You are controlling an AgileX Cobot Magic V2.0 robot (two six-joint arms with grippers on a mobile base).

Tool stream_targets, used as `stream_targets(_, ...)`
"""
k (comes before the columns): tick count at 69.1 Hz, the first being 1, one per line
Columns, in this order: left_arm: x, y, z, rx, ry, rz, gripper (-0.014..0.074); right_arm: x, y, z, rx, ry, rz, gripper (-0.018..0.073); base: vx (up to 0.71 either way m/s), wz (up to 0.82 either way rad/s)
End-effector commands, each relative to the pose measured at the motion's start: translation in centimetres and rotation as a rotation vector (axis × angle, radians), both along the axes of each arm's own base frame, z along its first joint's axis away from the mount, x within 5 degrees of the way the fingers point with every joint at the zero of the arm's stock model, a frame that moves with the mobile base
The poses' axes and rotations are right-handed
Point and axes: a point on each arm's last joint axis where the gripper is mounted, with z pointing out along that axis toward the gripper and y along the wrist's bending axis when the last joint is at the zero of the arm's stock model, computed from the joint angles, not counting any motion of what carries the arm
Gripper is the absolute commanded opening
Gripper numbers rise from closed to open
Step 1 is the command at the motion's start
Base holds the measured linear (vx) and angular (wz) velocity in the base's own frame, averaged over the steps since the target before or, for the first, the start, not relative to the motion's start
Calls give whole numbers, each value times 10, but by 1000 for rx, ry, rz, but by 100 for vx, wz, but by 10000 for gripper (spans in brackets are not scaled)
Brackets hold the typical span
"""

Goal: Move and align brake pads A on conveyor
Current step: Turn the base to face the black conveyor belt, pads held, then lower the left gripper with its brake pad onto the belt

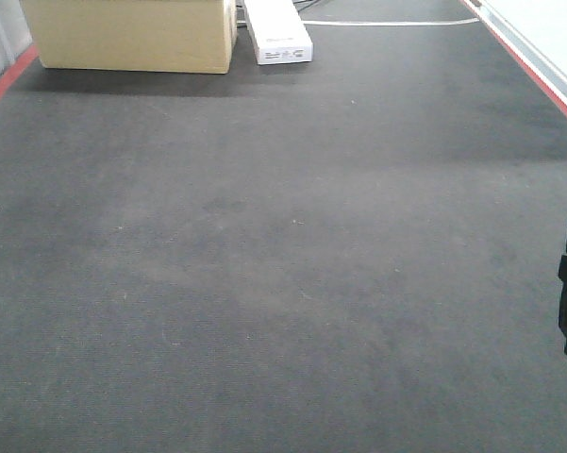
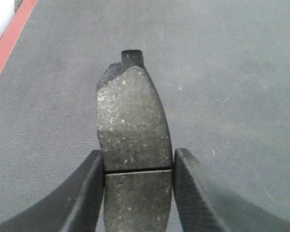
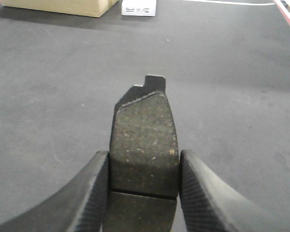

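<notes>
The left hand [image 2: 138, 153] is clamped on a dark grey, gritty, curved brake pad [image 2: 130, 116] at its groove, over the dark charcoal fabric-textured conveyor belt [image 2: 231, 72]. The right hand [image 3: 144, 153] likewise grips a matching grooved pad [image 3: 145, 130]. Both pinch only the pads' side edges, so either pad may pivot on release and land skewed.
</notes>
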Motion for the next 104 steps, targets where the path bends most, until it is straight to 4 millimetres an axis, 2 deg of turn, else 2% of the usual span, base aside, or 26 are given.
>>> stream_targets(1,2,0,17,3,-121,1,114,2,-1,19,8,-123,-7,185,5,8)
stream_targets(104,2,0,18,2,-125,1,114,2,-1,19,8,-123,-7,185,1,2)
